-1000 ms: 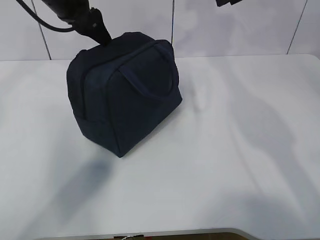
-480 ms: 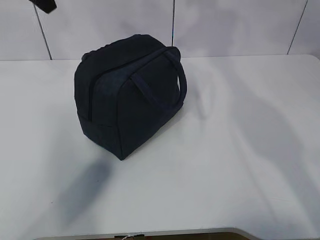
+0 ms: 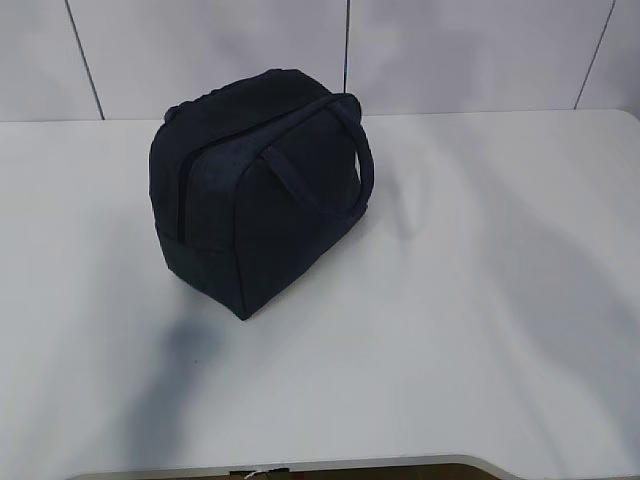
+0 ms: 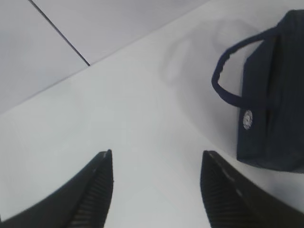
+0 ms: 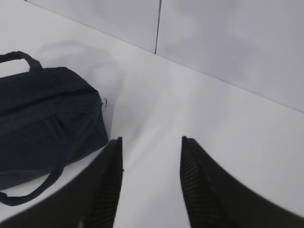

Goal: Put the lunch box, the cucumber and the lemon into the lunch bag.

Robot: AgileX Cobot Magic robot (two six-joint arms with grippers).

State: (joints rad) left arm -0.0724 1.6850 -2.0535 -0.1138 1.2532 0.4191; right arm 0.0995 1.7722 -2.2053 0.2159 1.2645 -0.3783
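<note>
Standing alone at the upper left of centre in the exterior view, the lunch bag now has no arm near it: a second ago a black arm pressed against its upper left corner, half a second ago only a tip of that arm showed at the top left edge, and now it is gone from the frame. The bag has settled slightly rightward and holds the same upright pose as half a second ago, with its zipper line running up the left face and appearing closed. The lunch box, the cucumber and the lemon appear in none of the three views; judged from this, they already lie inside the zipped bag and the task is at or near its end, though the interior is hidden.

Both arms are drawn back and raised above the white table. In the left wrist view the left gripper hangs over bare table, its jaws apart and empty, with the bag at the right edge of the frame, one loop handle and a round silver stud facing the camera. In the right wrist view the right gripper likewise holds its jaws apart on nothing, the bag lying at the left of the frame with a small silver ring pull at its near end.
</note>
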